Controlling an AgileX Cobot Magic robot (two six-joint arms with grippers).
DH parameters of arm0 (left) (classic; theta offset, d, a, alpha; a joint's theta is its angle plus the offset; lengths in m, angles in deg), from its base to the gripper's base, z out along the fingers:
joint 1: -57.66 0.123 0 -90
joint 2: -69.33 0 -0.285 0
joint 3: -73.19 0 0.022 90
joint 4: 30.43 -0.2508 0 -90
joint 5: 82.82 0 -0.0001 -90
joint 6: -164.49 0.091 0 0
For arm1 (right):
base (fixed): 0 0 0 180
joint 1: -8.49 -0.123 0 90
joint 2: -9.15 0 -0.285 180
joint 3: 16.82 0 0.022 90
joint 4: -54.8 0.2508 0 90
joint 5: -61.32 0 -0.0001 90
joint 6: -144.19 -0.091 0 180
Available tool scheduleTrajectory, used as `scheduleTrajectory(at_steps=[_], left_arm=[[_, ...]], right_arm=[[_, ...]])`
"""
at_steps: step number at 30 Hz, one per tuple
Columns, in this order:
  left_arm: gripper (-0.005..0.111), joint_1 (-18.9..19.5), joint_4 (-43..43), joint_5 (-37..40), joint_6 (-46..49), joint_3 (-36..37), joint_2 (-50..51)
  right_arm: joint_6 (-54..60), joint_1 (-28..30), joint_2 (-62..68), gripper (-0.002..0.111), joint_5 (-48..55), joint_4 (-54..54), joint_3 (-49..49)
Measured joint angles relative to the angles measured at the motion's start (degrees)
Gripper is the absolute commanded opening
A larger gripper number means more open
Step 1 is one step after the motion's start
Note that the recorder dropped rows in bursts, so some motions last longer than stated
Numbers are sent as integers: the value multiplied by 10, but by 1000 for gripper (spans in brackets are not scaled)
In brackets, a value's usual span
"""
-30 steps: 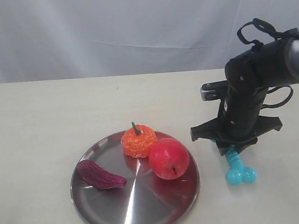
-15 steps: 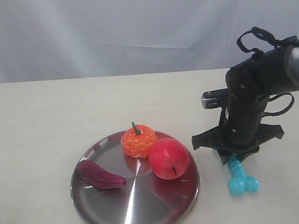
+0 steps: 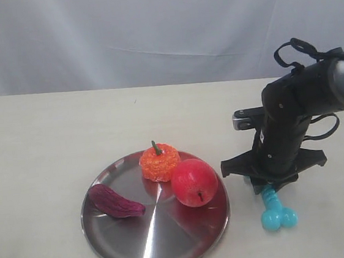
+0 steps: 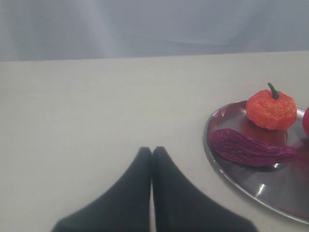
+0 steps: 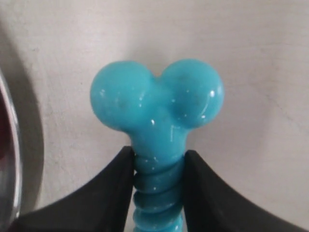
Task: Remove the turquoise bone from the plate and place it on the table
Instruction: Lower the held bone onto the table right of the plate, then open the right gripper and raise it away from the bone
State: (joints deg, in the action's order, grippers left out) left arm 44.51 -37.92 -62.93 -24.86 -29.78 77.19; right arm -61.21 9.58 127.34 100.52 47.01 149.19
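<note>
The turquoise bone (image 3: 274, 207) is held roughly level at or just over the table (image 3: 49, 135), just right of the silver plate (image 3: 165, 243). My right gripper (image 3: 267, 187) is shut on its ribbed middle. In the right wrist view the black fingers (image 5: 116, 179) press both sides of the ribs, and the bone's knobbed end (image 5: 157, 99) sticks out close above the beige surface, with the plate's rim (image 5: 9, 159) at the side. Whether the knobs touch the table I cannot tell. My left gripper (image 4: 152, 151) is shut and empty over bare table beside the plate (image 4: 270, 191); it is outside the exterior view.
On the plate sit a red apple (image 3: 194, 183), an orange pumpkin-like fruit (image 3: 159, 162) and a dark purple sweet potato (image 3: 115, 201). A white curtain (image 3: 149, 26) closes off the far side of the table. The right arm's black body (image 3: 293, 110) stands over the table's right part.
The right gripper has come down a little with the bone, whose knobbed end now sits lower and closer to the table. The things on the plate have not moved.
</note>
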Motion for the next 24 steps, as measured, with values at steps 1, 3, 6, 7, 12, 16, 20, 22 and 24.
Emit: scheduleTrajectory(at_steps=[1, 3, 6, 7, 12, 16, 20, 22, 24], left_arm=[[0, 0, 0, 0, 0, 0, 0], [0, 0, 0, 0, 0, 0, 0], [0, 0, 0, 0, 0, 0, 0], [0, 0, 0, 0, 0, 0, 0], [0, 0, 0, 0, 0, 0, 0], [0, 0, 0, 0, 0, 0, 0], [0, 0, 0, 0, 0, 0, 0], [0, 0, 0, 0, 0, 0, 0], [0, 0, 0, 0, 0, 0, 0]], right_arm=[[0, 0, 0, 0, 0, 0, 0], [0, 0, 0, 0, -1, 0, 0], [0, 0, 0, 0, -1, 0, 0], [0, 0, 0, 0, -2, 0, 0], [1, 0, 0, 0, -2, 3, 0], [1, 0, 0, 18, -2, 4, 0], [1, 0, 0, 49, -5, 4, 0], [1, 0, 0, 59, -6, 4, 0], [1, 0, 0, 62, -7, 4, 0]])
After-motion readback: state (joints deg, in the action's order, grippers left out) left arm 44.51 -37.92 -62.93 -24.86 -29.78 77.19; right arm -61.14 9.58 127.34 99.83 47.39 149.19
